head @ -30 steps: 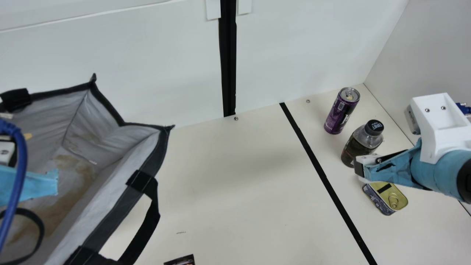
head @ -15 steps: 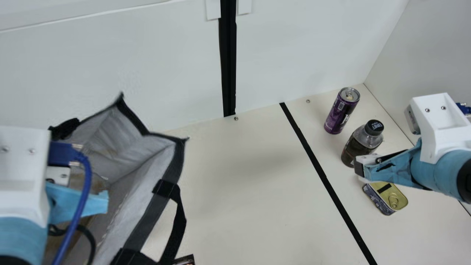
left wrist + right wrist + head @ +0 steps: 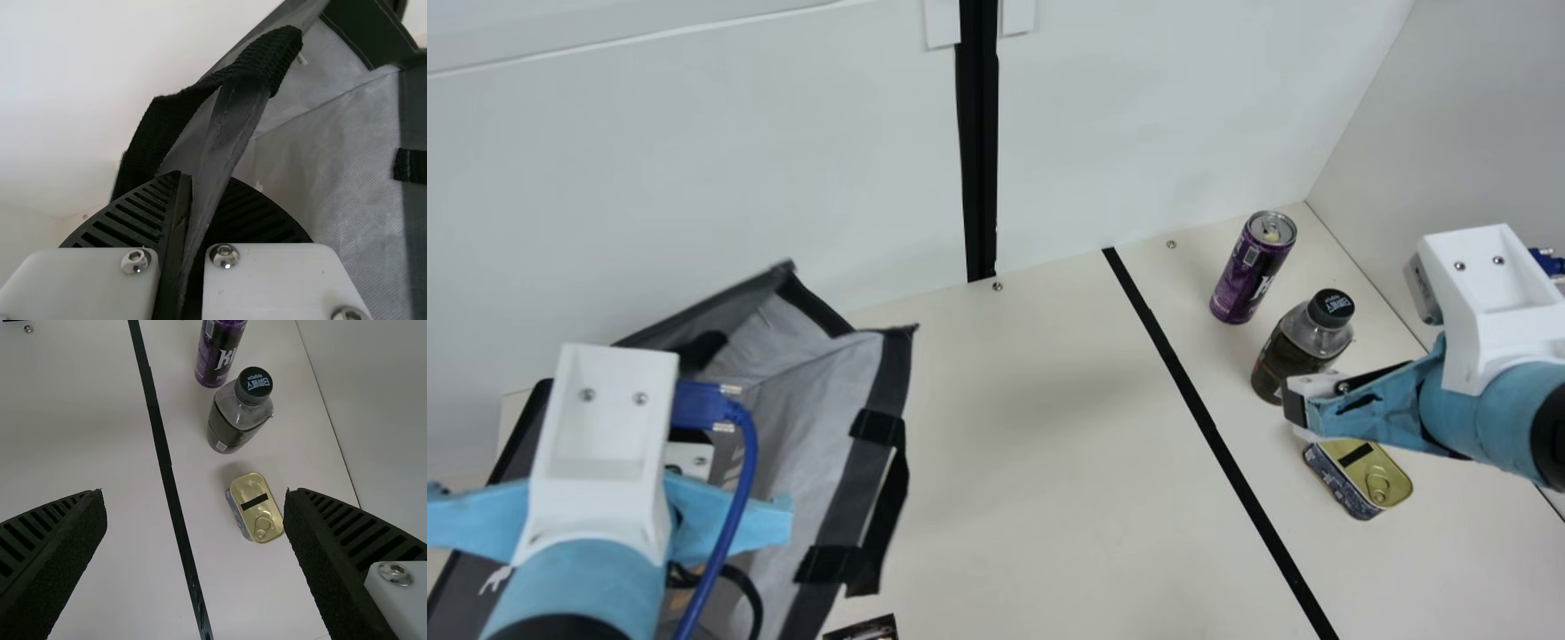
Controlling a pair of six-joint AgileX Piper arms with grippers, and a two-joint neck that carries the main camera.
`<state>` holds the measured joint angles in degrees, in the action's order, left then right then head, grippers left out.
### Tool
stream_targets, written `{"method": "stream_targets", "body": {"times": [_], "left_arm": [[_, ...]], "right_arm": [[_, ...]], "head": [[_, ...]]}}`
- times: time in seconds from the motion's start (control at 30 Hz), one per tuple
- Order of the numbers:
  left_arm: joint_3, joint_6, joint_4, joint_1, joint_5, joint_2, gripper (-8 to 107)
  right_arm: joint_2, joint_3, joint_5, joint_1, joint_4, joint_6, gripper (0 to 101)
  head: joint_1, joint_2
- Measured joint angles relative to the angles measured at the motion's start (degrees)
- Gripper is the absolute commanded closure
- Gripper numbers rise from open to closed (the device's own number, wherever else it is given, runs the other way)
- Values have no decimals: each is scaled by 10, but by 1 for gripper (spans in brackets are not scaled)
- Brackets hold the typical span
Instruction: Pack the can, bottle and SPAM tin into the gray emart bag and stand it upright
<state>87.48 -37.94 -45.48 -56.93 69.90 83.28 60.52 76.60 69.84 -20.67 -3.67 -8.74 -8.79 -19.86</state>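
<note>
In the main view my left gripper (image 3: 618,444) is over the gray bag (image 3: 809,418) at the left, which stands with its mouth gaping. The left wrist view has my left gripper (image 3: 183,193) shut on the edge of the bag (image 3: 333,140), beside a black handle strap. At the right, my right gripper (image 3: 1303,411) is near the bottle (image 3: 1303,338); the purple can (image 3: 1252,267) stands behind it and the SPAM tin (image 3: 1359,478) lies in front. My right gripper (image 3: 193,520) stands open above the table, with the tin (image 3: 257,510) below between its fingers.
A black tape line (image 3: 1200,409) crosses the cream table (image 3: 1049,444) between bag and items. A small dark printed piece (image 3: 863,629) lies at the front edge. White walls stand behind and at the right.
My left arm has moved right, and the bag has shifted and turned along with it, its mouth narrowing. The right arm, can, bottle and tin have kept still.
</note>
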Motion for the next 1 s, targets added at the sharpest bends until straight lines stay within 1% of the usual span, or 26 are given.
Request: {"method": "stream_targets", "body": {"times": [0.17,0.43,0.7,1.0], "left_arm": [[-2,-11,19,-11,0,4,107],[1,-26,67,-28,0,6,107],[26,-37,127,-45,0,7,107],[63,-41,208,-39,0,10,107]], "right_arm": [[0,0,0,0,0,0,6],[0,0,0,0,0,0,6],[0,0,0,0,0,0,6],[0,0,0,0,0,0,6]], "head": [[0,0],[0,0],[0,0],[0,-1]]}}
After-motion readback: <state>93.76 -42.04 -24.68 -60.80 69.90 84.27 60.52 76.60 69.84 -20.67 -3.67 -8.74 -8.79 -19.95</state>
